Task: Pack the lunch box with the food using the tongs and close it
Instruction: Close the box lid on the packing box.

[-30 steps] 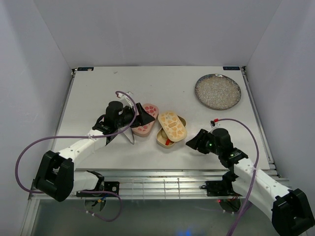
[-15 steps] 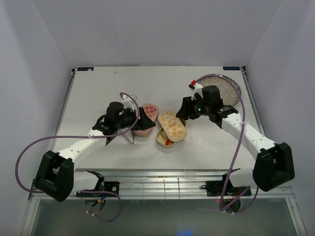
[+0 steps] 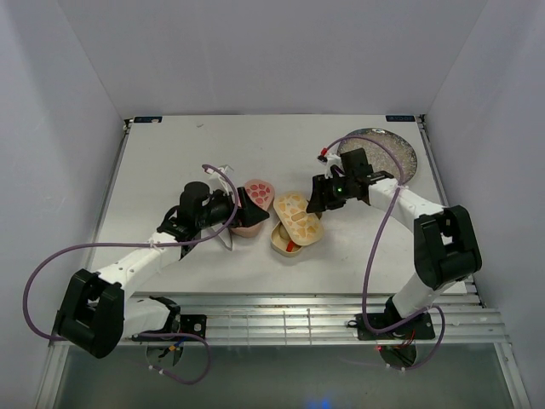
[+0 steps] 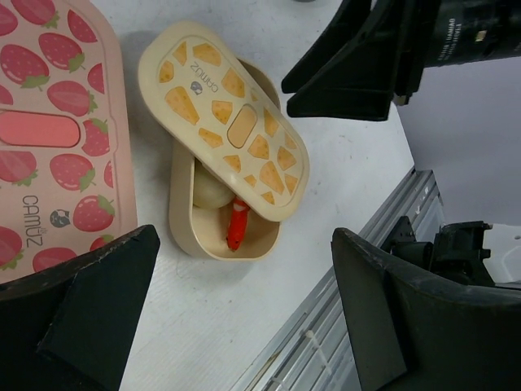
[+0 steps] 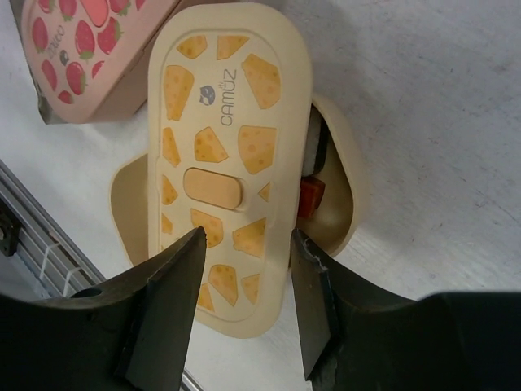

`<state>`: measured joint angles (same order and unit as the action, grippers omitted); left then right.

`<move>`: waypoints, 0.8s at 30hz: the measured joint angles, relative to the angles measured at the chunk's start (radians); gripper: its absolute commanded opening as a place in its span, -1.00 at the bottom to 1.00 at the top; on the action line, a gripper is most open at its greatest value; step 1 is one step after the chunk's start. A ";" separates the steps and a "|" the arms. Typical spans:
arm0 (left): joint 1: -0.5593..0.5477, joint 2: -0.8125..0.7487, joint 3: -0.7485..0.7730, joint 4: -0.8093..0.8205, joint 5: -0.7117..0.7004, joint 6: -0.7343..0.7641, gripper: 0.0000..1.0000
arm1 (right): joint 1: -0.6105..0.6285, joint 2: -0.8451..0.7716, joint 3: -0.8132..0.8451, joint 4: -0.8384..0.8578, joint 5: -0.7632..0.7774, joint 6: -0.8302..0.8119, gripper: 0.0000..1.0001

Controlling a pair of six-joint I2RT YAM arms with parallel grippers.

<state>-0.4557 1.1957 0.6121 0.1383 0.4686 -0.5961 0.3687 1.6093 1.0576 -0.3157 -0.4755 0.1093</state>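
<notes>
White tabletop [image 3: 170, 162] between pale walls carries the lunch box [image 3: 255, 209] in two parts near its middle. On the left sits the pink box [image 3: 252, 223], closed under its strawberry lid [image 4: 57, 130]. Just right of it is the tan tray [image 3: 288, 244], whose cheese-patterned lid [image 5: 220, 163] lies askew across it, leaving both ends uncovered. Food shows in the gaps: a cream ball [image 4: 210, 191] and an orange-red piece [image 4: 236, 228] at one end, and a red piece [image 5: 311, 195] beside a white, dark-edged one at the other.

The left gripper [image 4: 244, 326] hovers by the pink box, its fingers [image 4: 81, 318] spread wide and grasping nothing. The right gripper [image 5: 244, 314] hangs over the cheese-patterned lid, fingers [image 5: 163, 309] half parted at its right edge. Whether they touch it cannot be told. Thin silvery tongs [image 3: 224, 239] lie beneath the left arm. A grey speckled plate [image 3: 383, 153] sits at the far right.
</notes>
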 measured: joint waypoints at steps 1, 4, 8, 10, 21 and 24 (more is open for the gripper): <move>0.000 0.000 -0.002 0.008 0.000 -0.003 0.96 | -0.001 0.010 0.006 -0.001 0.000 -0.005 0.03; 0.000 0.000 -0.013 0.027 0.002 -0.006 0.96 | -0.003 0.041 0.022 0.000 0.000 -0.016 0.02; 0.000 0.003 -0.023 0.028 0.005 -0.007 0.96 | -0.008 0.070 0.027 0.000 -0.009 -0.028 0.01; 0.000 0.008 -0.023 0.028 0.010 -0.007 0.96 | -0.009 0.089 0.027 0.000 -0.018 -0.036 0.01; 0.000 0.011 -0.030 0.031 0.008 -0.015 0.96 | -0.014 0.156 0.052 0.006 -0.094 -0.056 -0.45; 0.000 0.012 -0.035 0.031 0.000 -0.016 0.96 | -0.016 0.155 0.052 0.020 -0.135 -0.027 -0.72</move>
<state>-0.4557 1.2076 0.5766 0.1696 0.4686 -0.6117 0.3531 1.7641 1.1095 -0.2955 -0.6102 0.0822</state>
